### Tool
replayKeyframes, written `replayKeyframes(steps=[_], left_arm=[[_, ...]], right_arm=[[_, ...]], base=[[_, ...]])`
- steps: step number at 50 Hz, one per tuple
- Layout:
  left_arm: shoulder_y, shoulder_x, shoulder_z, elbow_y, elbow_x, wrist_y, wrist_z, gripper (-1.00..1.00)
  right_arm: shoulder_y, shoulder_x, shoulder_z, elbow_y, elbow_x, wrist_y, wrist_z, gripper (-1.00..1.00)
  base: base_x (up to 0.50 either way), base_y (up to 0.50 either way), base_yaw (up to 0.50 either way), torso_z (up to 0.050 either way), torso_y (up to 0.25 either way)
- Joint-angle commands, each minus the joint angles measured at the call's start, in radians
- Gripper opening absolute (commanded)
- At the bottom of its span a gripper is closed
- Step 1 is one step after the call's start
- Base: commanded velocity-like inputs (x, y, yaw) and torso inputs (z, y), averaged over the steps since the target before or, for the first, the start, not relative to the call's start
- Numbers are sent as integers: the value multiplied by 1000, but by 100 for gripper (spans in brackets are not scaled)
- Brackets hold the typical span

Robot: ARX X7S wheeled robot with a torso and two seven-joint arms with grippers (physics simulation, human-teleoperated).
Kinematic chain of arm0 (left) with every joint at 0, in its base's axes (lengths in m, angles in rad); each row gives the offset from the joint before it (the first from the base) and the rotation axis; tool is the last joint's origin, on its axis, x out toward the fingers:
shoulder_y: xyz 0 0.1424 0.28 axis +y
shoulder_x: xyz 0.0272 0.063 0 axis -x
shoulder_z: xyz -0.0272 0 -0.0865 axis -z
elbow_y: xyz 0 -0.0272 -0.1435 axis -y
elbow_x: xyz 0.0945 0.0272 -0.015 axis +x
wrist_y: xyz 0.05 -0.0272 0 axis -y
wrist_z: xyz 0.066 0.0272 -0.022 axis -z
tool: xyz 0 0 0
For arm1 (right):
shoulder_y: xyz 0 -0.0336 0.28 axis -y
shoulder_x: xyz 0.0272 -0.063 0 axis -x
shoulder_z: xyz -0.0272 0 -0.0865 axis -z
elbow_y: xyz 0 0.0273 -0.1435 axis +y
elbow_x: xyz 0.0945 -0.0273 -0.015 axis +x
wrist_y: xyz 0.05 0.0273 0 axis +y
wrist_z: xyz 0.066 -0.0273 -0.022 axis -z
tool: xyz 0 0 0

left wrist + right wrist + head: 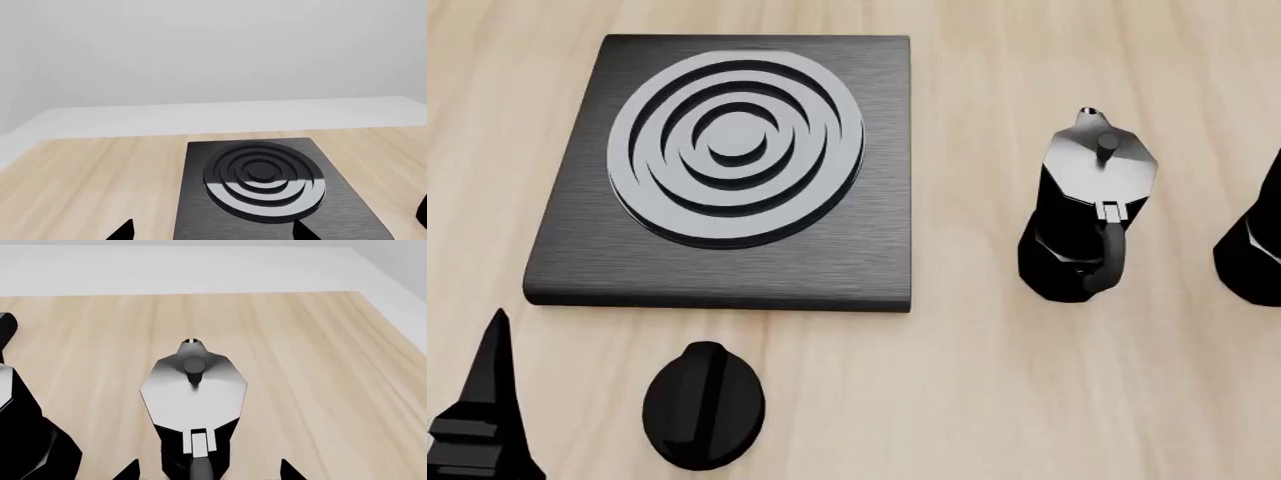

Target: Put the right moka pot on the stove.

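Note:
The right moka pot [193, 395], glossy black with a silvery octagonal lid and knob, stands upright on the wooden table. In the head view only its black flank [1254, 240] shows at the right edge. My right gripper [208, 471] is open, and its two fingertips flank the pot's handle without touching it. The stove [734, 170] is a flat black slab with silvery burner rings, lying at the left of the head view, with nothing on it. My left gripper [213, 232] is open and empty over the stove's near edge [267, 220]. One of its fingers [487, 400] shows in the head view.
A second, identical moka pot [1088, 215] stands between the stove and the right pot; its body [20, 430] shows beside the right pot. A round black knob [703, 405] lies in front of the stove. The table's far edge [200, 292] and right edge are near.

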Motion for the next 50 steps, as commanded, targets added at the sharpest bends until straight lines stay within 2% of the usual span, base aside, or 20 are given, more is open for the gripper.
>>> replayKeyframes(steps=[1, 48, 49, 50], left_arm=[[2, -5, 6, -1, 3, 9, -4, 100], [-8, -20, 19, -6, -11, 32, -26, 100], [-4, -19, 23, -7, -2, 36, -23, 100], [-5, -20, 24, -6, 0, 36, -24, 100]], right_arm=[[18, -21, -29, 47, -23, -22, -15, 100], [55, -62, -91, 166, -82, -82, -52, 100], [53, -63, -88, 164, -81, -83, -50, -100], [52, -61, -85, 149, -75, -74, -45, -100]], base=[[0, 0, 0, 0, 0], [0, 0, 0, 0, 0], [0, 0, 0, 0, 0], [0, 0, 0, 0, 0]])
